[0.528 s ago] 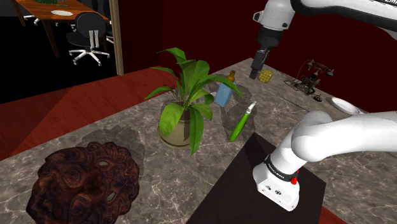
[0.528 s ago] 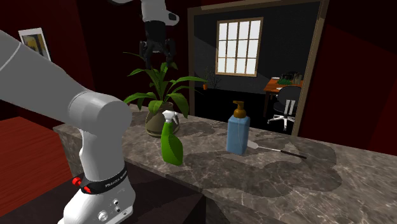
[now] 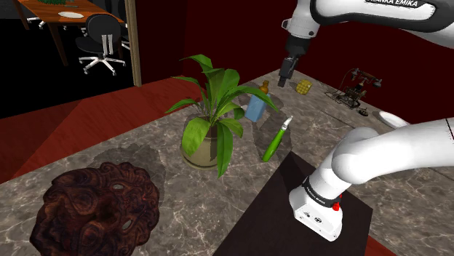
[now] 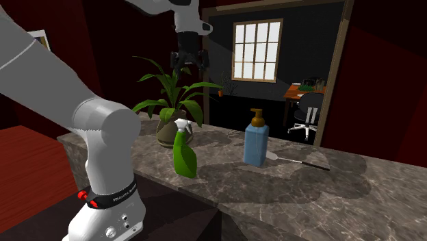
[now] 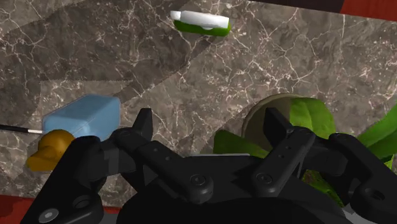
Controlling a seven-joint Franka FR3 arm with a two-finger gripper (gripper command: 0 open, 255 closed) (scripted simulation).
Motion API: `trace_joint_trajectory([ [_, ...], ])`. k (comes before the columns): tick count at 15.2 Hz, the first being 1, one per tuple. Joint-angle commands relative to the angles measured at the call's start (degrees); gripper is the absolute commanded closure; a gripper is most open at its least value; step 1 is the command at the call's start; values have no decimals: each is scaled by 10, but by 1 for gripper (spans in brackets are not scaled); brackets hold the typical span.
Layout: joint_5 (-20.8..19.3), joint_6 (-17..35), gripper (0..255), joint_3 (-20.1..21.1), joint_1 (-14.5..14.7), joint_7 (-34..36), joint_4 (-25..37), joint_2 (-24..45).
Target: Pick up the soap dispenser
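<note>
As the gripper (image 4: 189, 65), its jaws open and empty, has moved in the last half second nearer over the dispenser (image 4: 256, 144), which stands upright on the counter (image 4: 321, 195) near the plant (image 4: 170, 103), I judge it must yet centre and descend before grasping.

Shoulder view: plant (image 3: 211, 116) leaves cover pt of soap dispenser (image 3: 255, 110); yellow thing (image 3: 303, 87) too small to ID; arm (image 3: 393, 156) hides pt of white plate (image 3: 393, 118). Wrist view: spray bottle (image 5: 200, 24) near top edge; gripper (image 5: 208, 121) covers one side of dispenser.
</note>
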Motion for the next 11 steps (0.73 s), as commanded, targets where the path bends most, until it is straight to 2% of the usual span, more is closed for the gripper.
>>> trace_joint_trajectory([
  [1,-12,31,0,-18,-8,-17,2,29],
  [11,-35,144,0,-96,-39,-92,73,199],
])
